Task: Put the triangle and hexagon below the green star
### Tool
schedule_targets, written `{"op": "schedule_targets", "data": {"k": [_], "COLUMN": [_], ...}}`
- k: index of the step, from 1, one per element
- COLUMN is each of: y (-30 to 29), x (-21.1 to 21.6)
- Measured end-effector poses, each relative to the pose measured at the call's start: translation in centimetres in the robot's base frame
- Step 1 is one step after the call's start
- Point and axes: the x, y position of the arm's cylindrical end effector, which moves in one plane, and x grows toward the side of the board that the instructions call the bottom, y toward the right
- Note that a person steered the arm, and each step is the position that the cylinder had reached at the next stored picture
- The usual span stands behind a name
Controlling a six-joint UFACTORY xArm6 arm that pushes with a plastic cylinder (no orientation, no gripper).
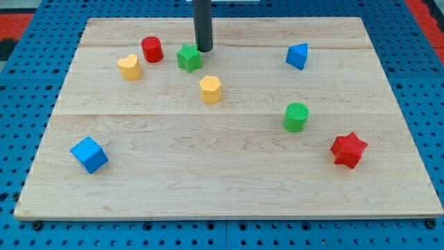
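The green star (pixel 189 57) lies near the view's top, left of centre. My tip (pixel 204 49) is just to its upper right, close to it or touching it. The yellow hexagon (pixel 210 89) lies just below and slightly right of the green star. The blue triangle (pixel 297 55) lies far to the right of the star, near the view's top.
A red cylinder (pixel 152 49) and a yellow heart (pixel 129 67) lie left of the green star. A green cylinder (pixel 296 117) and a red star (pixel 348 149) lie at the right. A blue cube (pixel 89 154) lies at the lower left. The wooden board (pixel 222 187) ends on a blue pegboard.
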Motion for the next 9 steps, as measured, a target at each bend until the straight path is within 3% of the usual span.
{"op": "schedule_targets", "data": {"k": [2,4,5,7,9], "y": [15.4,24.6,22.1,10.7,6.2], "x": [-0.4,0.5,2.0,2.0,3.5]}}
